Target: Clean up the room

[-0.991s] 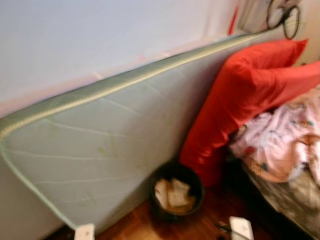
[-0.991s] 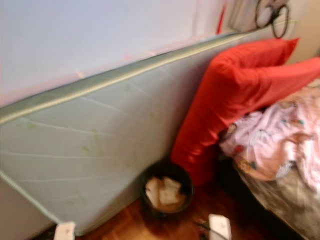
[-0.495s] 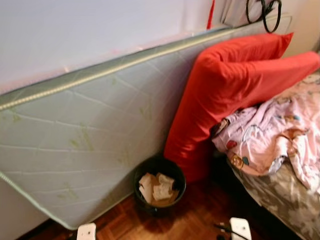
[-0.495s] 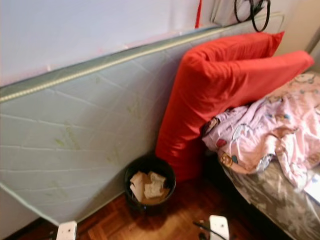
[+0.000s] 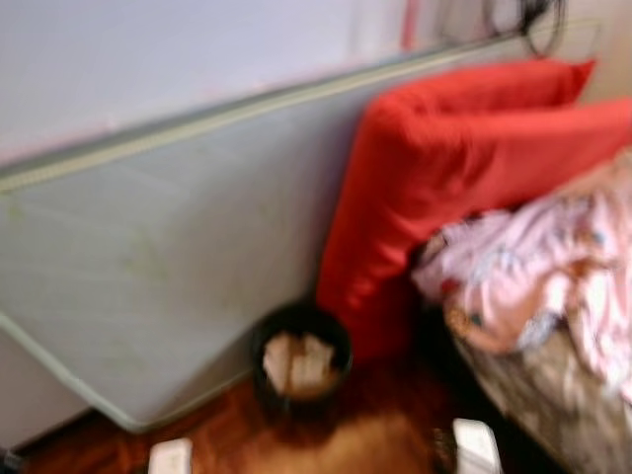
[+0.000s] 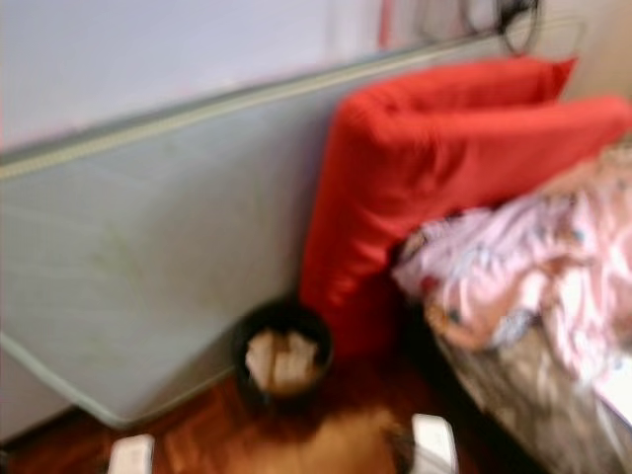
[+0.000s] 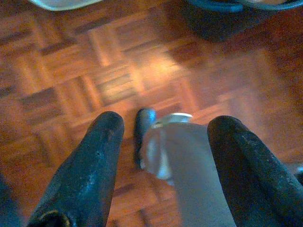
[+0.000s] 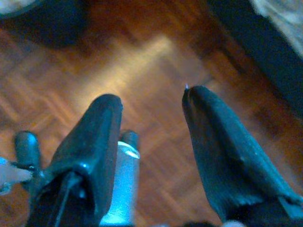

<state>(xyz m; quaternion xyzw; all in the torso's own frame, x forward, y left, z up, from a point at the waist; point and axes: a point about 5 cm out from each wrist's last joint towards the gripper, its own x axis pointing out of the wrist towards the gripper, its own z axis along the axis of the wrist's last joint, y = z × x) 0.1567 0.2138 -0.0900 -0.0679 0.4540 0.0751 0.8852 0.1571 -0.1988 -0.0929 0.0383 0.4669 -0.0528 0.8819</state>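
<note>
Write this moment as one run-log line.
view: blurred | left gripper: open, over parquet floor | right gripper: open | bin: holds paper, beside red pillow

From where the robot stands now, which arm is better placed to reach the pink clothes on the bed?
Probably the right: the pink clothes lie on the robot's right side. Both grippers hang open over the floor.

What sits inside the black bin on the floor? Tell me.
Crumpled pale paper or cardboard scraps lie in the black bin, filling much of its opening. Anything beneath them is covered, and blur hides finer detail.
</note>
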